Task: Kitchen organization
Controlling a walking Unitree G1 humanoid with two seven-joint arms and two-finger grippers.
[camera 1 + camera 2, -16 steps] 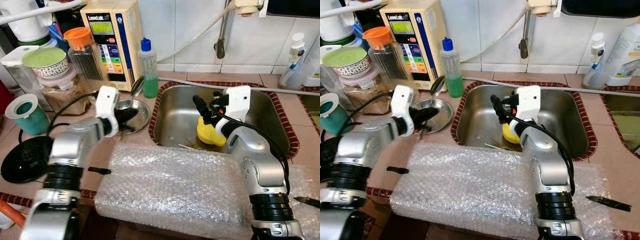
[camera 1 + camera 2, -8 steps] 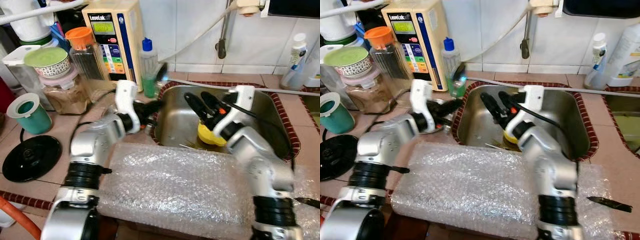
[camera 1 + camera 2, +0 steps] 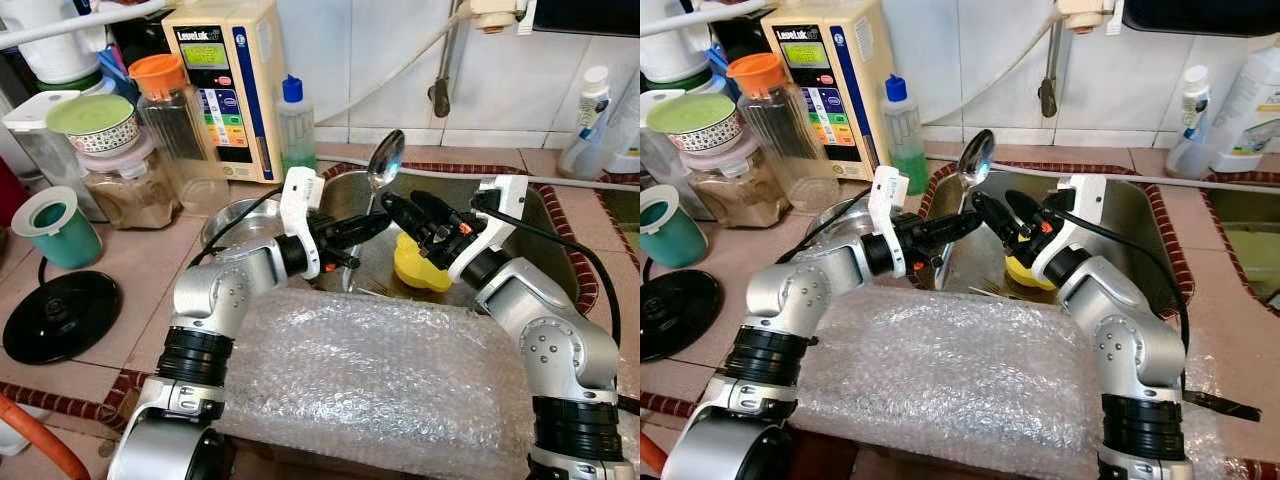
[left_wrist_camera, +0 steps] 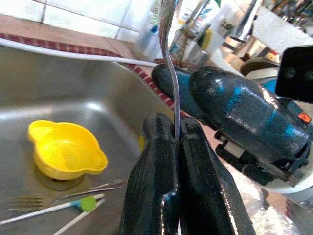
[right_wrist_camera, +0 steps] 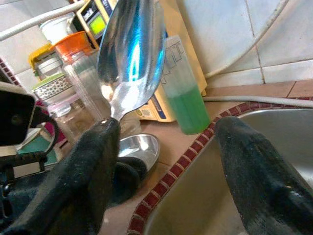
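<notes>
The polished metal spoon [image 3: 384,162] gleams mirror-bright; the brushed stainless-steel sink [image 3: 545,235] looks duller. The small yellow bowl [image 4: 66,154] is smooth glossy plastic. Near, clear crinkled bubble wrap [image 3: 370,375] covers the surface.

Your left gripper [image 3: 372,226] has swung from the steel dish at 9 o'clock out over the sink [image 3: 545,240], now holding a spoon [image 3: 384,163] upright. Your right gripper [image 3: 405,207] has spread its fingers and turned toward it.

Two black fingers [image 5: 73,186] spread wide, at seven and five o'clock. Spoon [image 5: 131,54] bowl at eleven o'clock, its neck just beyond the seven o'clock finger. Bottle of green liquid [image 5: 185,98] at centre. Steel sink [image 5: 195,196] below. Small metal dish [image 5: 139,147] near eight o'clock. Orange-lidded jar [image 5: 78,54] at ten.
</notes>
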